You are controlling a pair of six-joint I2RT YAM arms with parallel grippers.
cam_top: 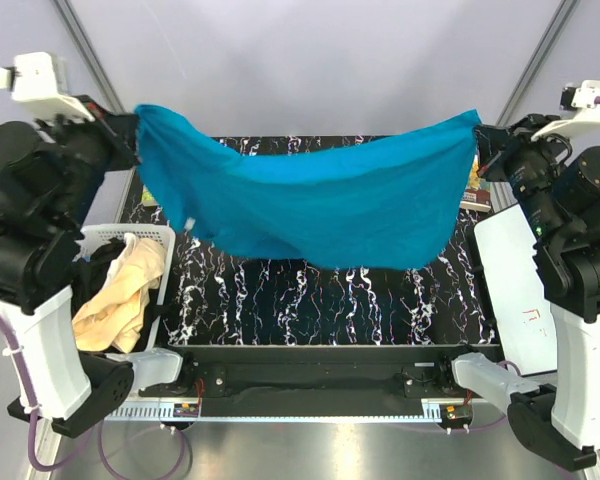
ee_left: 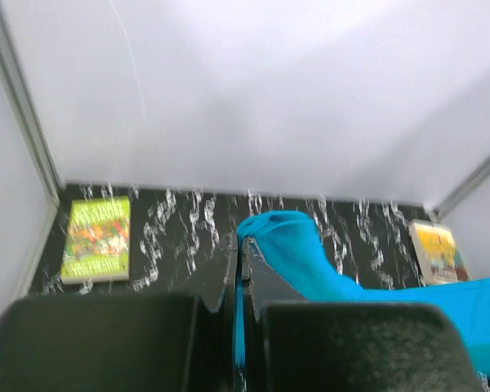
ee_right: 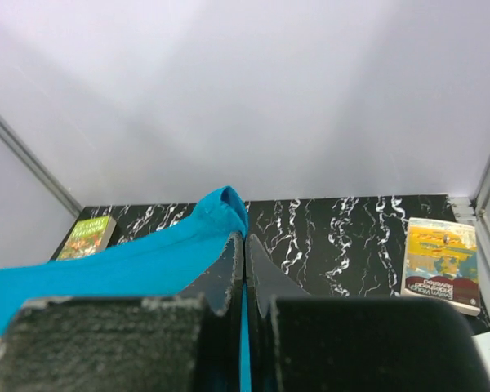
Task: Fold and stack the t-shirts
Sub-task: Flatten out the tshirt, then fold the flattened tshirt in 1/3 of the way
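Observation:
A teal blue t-shirt (cam_top: 320,200) hangs stretched in the air above the black marbled table (cam_top: 280,300), sagging in the middle. My left gripper (cam_top: 133,135) is shut on its left corner, and teal cloth (ee_left: 290,245) bunches over the jaw tips (ee_left: 245,245). At the other end my right gripper (cam_top: 483,138) is shut on the right corner, where a strip of cloth (ee_right: 147,261) runs off to the left from the jaws (ee_right: 244,241). A cream-beige t-shirt (cam_top: 125,295) and some black fabric (cam_top: 98,262) lie crumpled in the white basket (cam_top: 165,240) at the left.
A green book (ee_left: 98,239) lies at the table's far left and a yellow book (ee_right: 441,263) at the far right. A white board (cam_top: 515,280) lies by the right arm. The grey back wall stands close behind the table.

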